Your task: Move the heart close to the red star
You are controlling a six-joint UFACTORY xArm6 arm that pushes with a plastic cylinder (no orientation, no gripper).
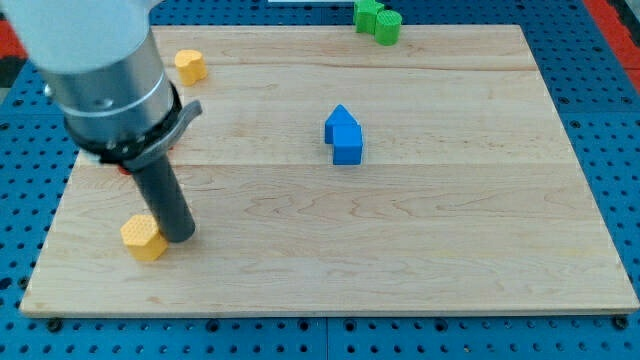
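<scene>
The tabletop [450, 220] is pale wood with visible grain and a smooth, matt finish. The blue block [344, 136] near its middle looks like matt plastic. The rod [166, 200] is dark and slightly glossy, under a smooth grey housing [95, 60].

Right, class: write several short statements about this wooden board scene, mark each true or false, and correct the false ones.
1. My tip stands just to the view's right of the lower yellow block. True.
2. The blue house-shaped block lies near the middle of the wooden board. True.
3. The green block sits at the view's bottom edge. False: it sits at the view's top edge.
4. Two blue blocks are on the board. False: only one shows.
5. A second yellow block lies near the view's top left. True.
</scene>
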